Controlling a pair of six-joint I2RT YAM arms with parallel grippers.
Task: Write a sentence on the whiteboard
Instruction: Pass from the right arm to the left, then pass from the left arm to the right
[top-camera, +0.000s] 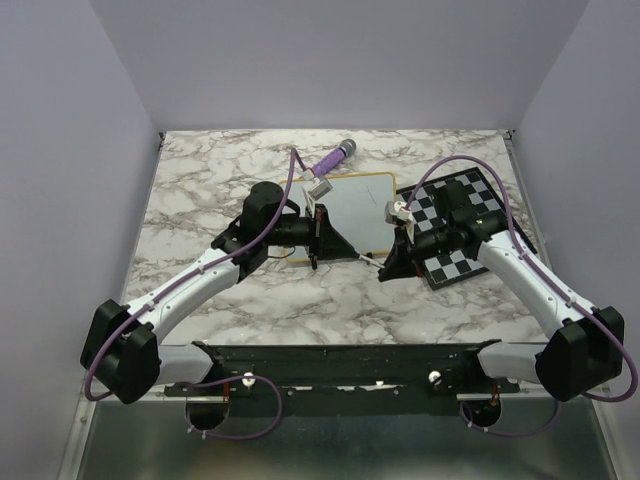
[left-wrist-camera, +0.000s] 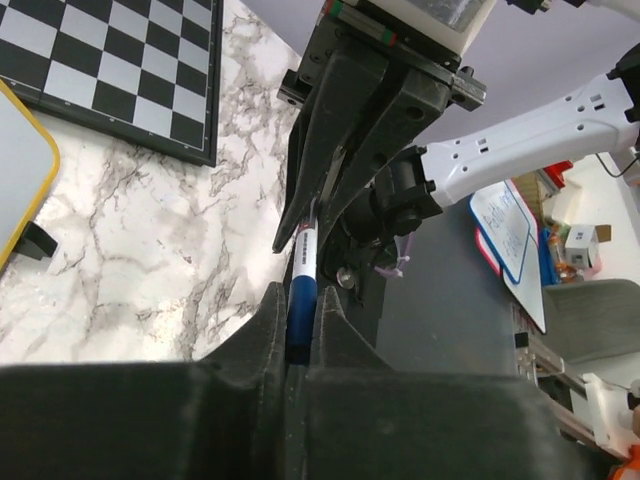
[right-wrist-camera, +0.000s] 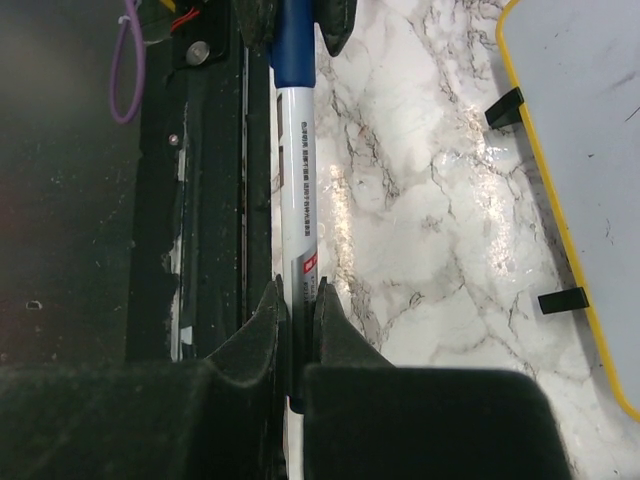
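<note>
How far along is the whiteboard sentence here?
Done: the marker is picked up, with the right gripper clamping its barrel. In hand: the left gripper is closed on the blue cap, probably to uncap it. Left: all the writing; the whiteboard shows no words.

Bench (top-camera: 200, 200): white-grey marble top. Whiteboard (top-camera: 360, 205), yellow frame, sits mid-bench on small black feet (right-wrist-camera: 505, 107). Chessboard (top-camera: 452, 266) lies flat just right of it, rotated, with a narrow gap between them. Purple-grey cylinder (top-camera: 338, 154) lies by the whiteboard's far left corner.
</note>
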